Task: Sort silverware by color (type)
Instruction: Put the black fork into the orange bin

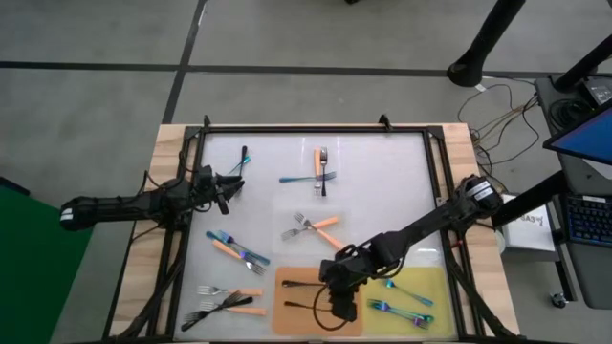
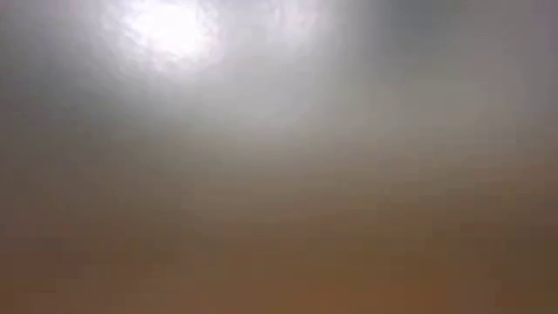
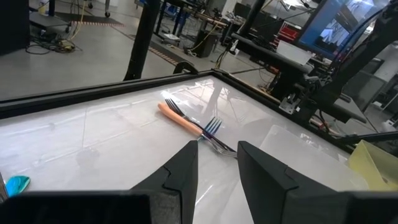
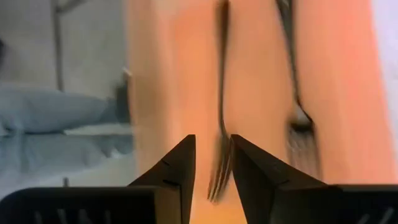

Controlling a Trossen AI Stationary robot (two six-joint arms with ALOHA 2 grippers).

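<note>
Two black forks (image 4: 222,93) lie on the orange mat (image 1: 298,287), and the right gripper (image 1: 341,308) hangs just over them with its fingers (image 4: 171,168) parted a little and holding nothing. In the right wrist view one fork runs straight out ahead of the fingers, tines at the gap between the tips and handle pointing away; the second black fork (image 4: 292,74) lies beside it, nearly parallel, tines likewise at the near end. They sit there, I judge, because this mat collects the black kind, and the low, parted fingers suit a fork just set down.

Iridescent forks (image 1: 406,296) lie on the yellow mat (image 1: 435,282) just beside, slanted across it, so that mat seems theirs.

Several forks are unsorted on the white worktop (image 1: 382,182). The left gripper (image 1: 228,186) waits at its side of the worktop, fingers (image 3: 186,174) partly open and empty. Ahead of them lies an orange-handled fork (image 3: 180,118) crossed by a blue one (image 3: 211,127), its long axis slanting away from the fingertips, handle end farther off. A crossed pair may need separating first
</note>
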